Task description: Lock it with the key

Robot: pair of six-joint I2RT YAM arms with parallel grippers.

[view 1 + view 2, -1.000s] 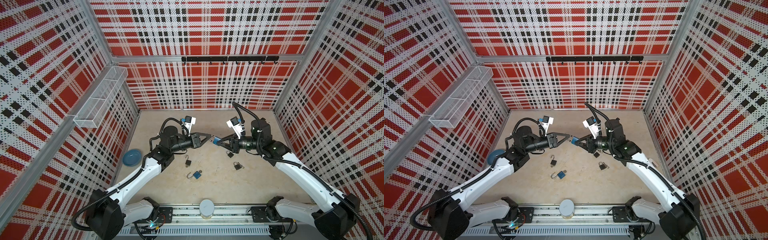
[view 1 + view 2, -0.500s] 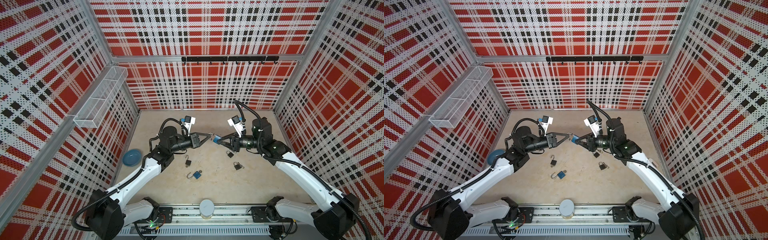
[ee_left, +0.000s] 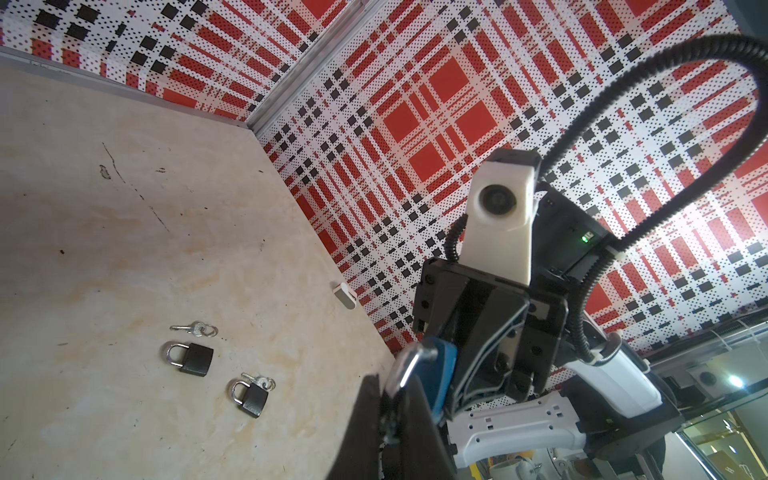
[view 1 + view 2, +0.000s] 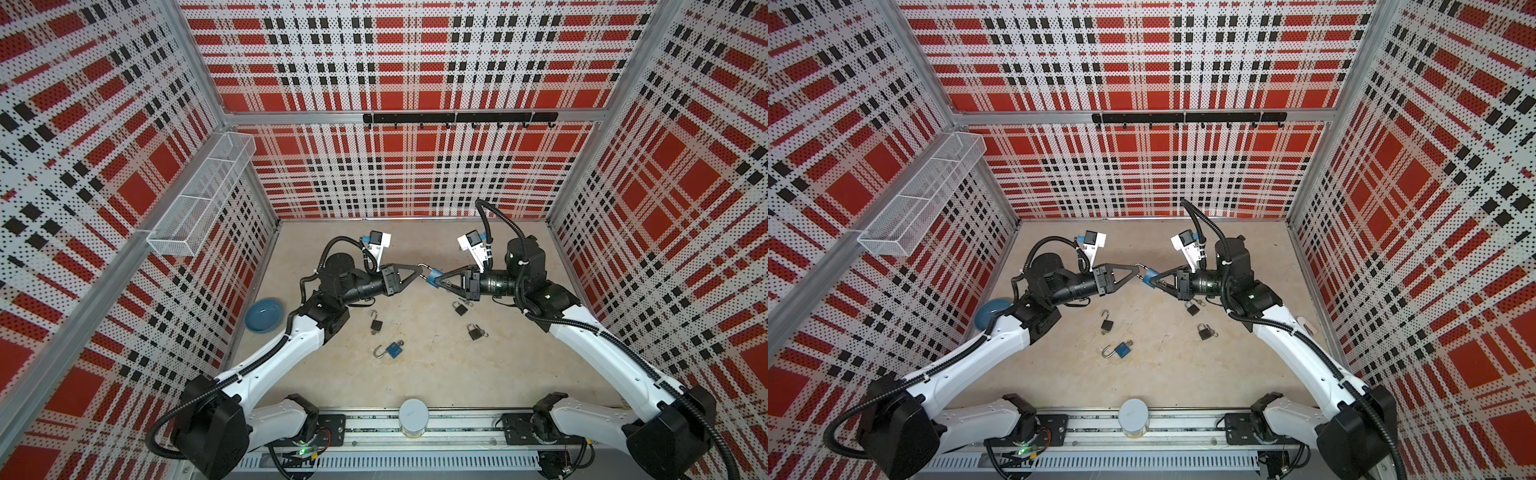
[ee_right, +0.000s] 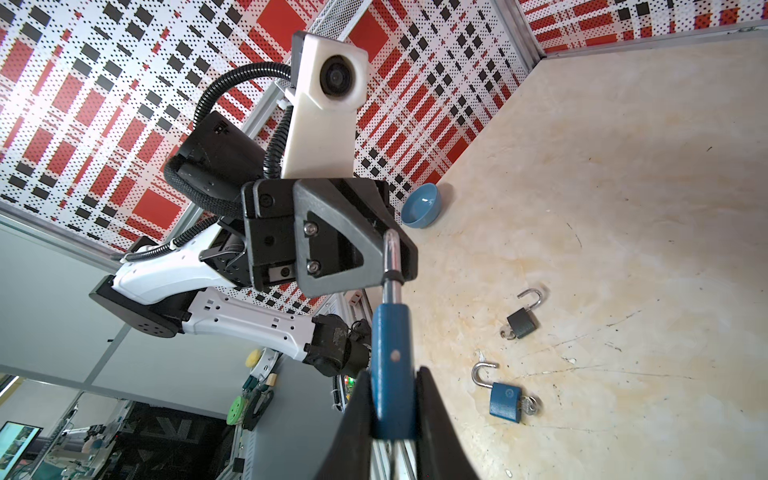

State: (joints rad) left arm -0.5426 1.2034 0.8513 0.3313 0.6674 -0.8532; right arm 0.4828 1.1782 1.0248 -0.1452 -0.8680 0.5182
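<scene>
Only the right wrist view shows the blue padlock (image 5: 392,365) edge-on, with its steel shackle (image 5: 391,253) running straight into the tip of the left end effector (image 5: 399,266). In both top views the lock is just a small blue wedge (image 4: 435,275) between the 2 arms, held above the middle of the worktop (image 4: 415,386). Only the left wrist view picks out a loose key on a ring (image 3: 194,329) beside the 2 shut black padlocks (image 3: 189,358) (image 3: 251,397). It also shows a small white block (image 3: 345,296) at the foot of the wall.

The left end effector has its fingers together, pinched on the shackle. The right end effector (image 4: 432,280) is clamped on the blue body, with a finger flat against each face.

On the worktop, left to right in a top view, a glossy blue bowl (image 4: 264,314) sits by the wall. Next is an open black padlock (image 4: 376,325), its shackle swung out. Then comes a second blue padlock (image 4: 392,350), also open, with keys at its base, and last the 2 shut black padlocks. The worktop is pale, mottled and scratched. The walls are perforated panels printed in red, black and white plaid.
</scene>
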